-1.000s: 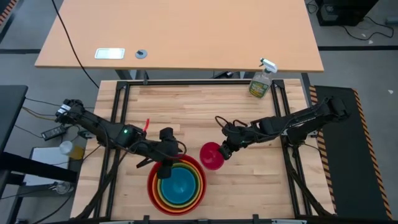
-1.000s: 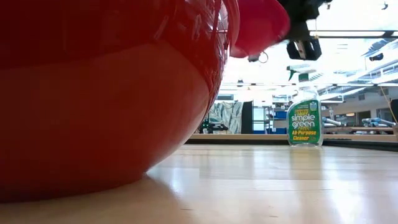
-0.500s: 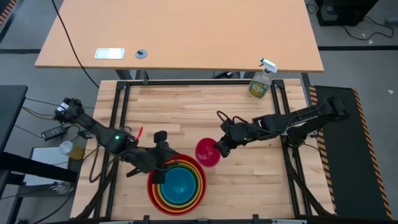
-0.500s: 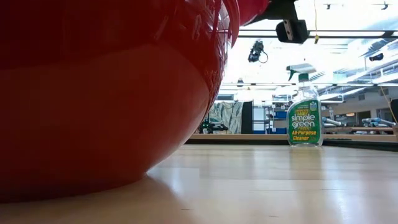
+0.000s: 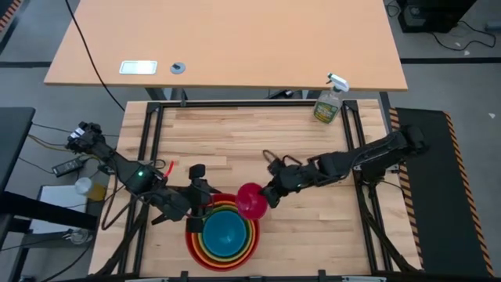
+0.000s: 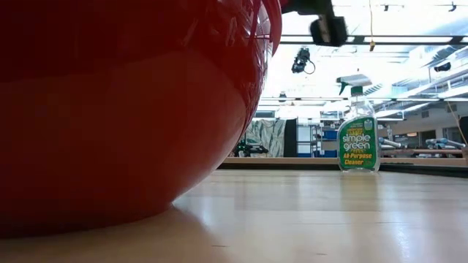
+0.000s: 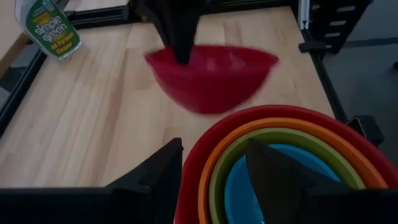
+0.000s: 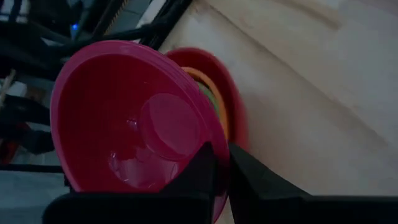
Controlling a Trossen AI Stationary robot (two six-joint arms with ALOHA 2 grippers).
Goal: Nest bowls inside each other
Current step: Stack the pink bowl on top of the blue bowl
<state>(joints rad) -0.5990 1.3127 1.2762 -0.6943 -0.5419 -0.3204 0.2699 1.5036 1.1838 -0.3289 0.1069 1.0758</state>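
- Done: red bowl [image 5: 191,241], orange bowl [image 7: 214,163], green bowl [image 7: 222,176], blue bowl [image 5: 225,233] nested at the surface [image 5: 258,137] near edge.
- Left: pink bowl [image 5: 251,200], pinched by its rim in right claw [image 5: 267,197], carried above stack's rim.
- Left claw [image 5: 196,205] part open, hovering above the stack's rim without gripping it.

Both arms are dark, near-black, built of slim jointed segments with thin black cables looping off them. The left arm [image 5: 133,177] shows a small green indicator light and a short red marking, possibly a cable or tag. The right arm [image 5: 368,157] ends in two dark wedge-shaped fingers [image 8: 205,165].
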